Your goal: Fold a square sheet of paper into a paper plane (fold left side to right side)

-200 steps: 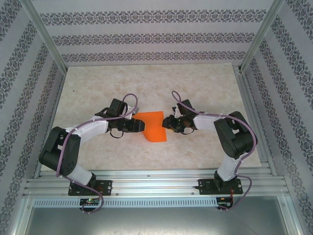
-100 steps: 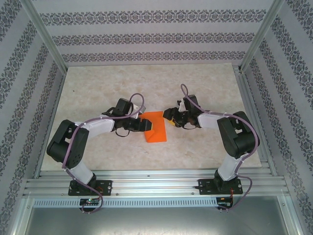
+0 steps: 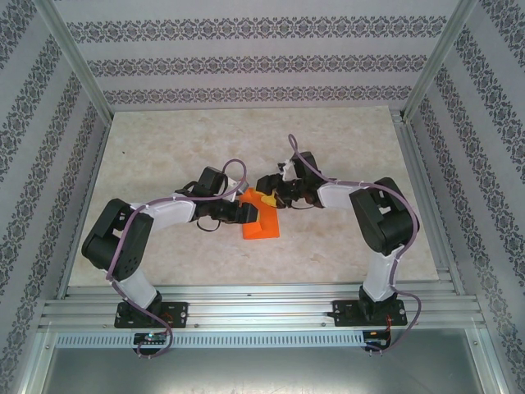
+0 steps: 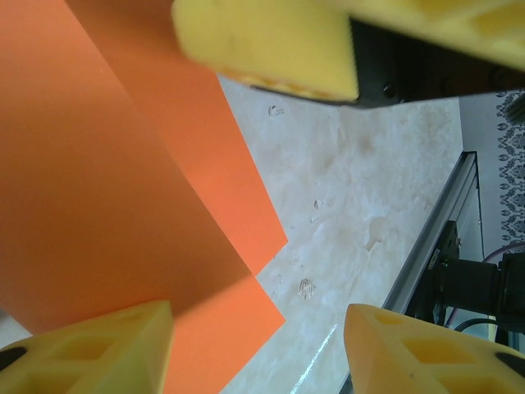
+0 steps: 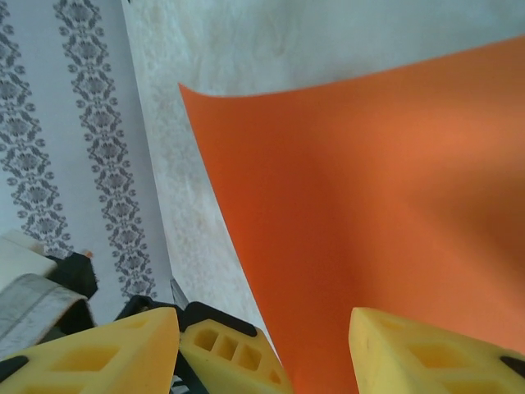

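The square sheet of paper point(image 3: 262, 226) lies folded at the middle of the marble table point(image 3: 205, 139), bright orange. In the left wrist view the paper point(image 4: 107, 189) has an upper layer lifted off the lower one, with a shadow beneath. My left gripper point(image 3: 253, 213) hovers over its left edge, open point(image 4: 258, 349), one finger above the paper and one above bare table. My right gripper point(image 3: 264, 195) stands at the paper's far edge, open point(image 5: 262, 353), with the curved orange sheet point(image 5: 369, 205) in front of it. Neither is closed on the paper. The two grippers almost touch.
An aluminium rail point(image 3: 262, 305) runs along the table's near edge, seen also as the rail point(image 4: 435, 238) in the left wrist view. Patterned walls point(image 3: 262, 57) close in the back and sides. Bare marble lies behind and beside the paper.
The right gripper has swung left to the paper's far edge and its jaws have widened. The left gripper has pushed further right. The paper has become narrower.
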{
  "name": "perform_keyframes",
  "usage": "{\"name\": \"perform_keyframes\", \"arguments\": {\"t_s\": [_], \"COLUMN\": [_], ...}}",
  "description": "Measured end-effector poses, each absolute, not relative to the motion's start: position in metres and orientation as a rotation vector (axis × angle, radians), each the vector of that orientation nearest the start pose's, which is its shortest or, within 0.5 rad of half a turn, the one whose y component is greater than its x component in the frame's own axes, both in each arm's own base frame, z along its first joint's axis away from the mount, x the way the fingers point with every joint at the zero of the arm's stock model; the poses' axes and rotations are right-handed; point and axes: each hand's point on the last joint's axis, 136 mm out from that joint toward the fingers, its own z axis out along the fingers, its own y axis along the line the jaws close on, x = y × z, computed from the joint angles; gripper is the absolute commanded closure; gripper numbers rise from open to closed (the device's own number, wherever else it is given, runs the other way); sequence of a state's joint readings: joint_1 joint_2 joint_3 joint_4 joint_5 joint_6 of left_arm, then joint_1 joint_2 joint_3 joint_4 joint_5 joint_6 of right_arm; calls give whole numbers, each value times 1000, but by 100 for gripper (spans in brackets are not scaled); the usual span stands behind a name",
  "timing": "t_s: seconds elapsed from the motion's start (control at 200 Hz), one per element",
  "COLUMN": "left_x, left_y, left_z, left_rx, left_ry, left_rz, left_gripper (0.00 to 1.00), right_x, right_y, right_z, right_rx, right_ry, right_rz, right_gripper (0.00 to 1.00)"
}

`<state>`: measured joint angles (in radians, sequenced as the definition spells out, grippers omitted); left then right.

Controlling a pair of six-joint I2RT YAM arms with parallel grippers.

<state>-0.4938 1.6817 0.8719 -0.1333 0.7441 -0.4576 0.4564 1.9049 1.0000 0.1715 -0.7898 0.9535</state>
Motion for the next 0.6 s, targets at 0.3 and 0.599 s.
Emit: {"name": "perform_keyframes", "arguments": {"t_s": [0.3, 0.599], "left_x": [283, 282], "left_y": [-286, -289], "left_z": [83, 84], "left_rx": [395, 408], "left_ry": [2591, 2589], "left_rz": [-1305, -1312], "left_gripper": [41, 40], "right_x": [344, 348], "right_y": [322, 325], "right_z": [65, 71], "right_rx": [163, 142], "right_ry": [2618, 2577], "right_rz": [1588, 1613], "right_gripper": [64, 97]}}
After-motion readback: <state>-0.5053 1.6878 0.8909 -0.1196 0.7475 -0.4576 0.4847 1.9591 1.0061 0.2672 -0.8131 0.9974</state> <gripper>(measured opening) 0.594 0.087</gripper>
